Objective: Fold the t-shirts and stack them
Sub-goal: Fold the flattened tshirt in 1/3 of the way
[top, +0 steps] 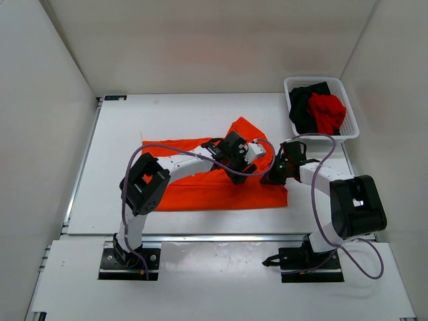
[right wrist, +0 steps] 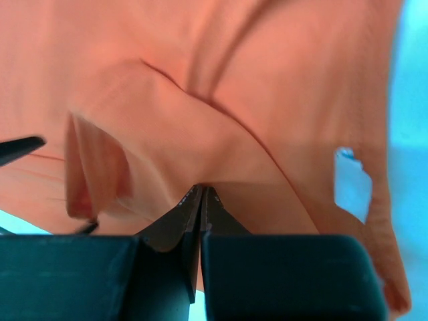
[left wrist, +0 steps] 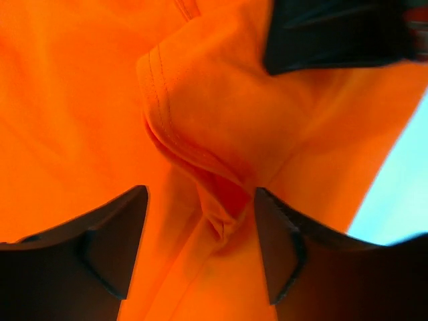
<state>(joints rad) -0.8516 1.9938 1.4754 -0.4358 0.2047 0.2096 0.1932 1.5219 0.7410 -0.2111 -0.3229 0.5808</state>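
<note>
Orange t-shirt (top: 227, 194) spread flat, right part bunched | left hand (left wrist: 199, 204) apart astride fold | right hand (right wrist: 200, 192) clamped on cloth

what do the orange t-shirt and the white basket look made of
Orange t-shirt: soft matte cloth, perhaps cotton; it creases and folds, and shows a double-stitched hem. White basket: probably rigid plastic, judging by its thin, evenly slotted mesh walls that hold their shape.

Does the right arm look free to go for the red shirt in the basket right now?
Probably not yet. The right end effector is shut on the orange t-shirt, so it would need to let go first. Otherwise the basket sits on that arm's side, with the red t-shirt uncovered on top.
</note>
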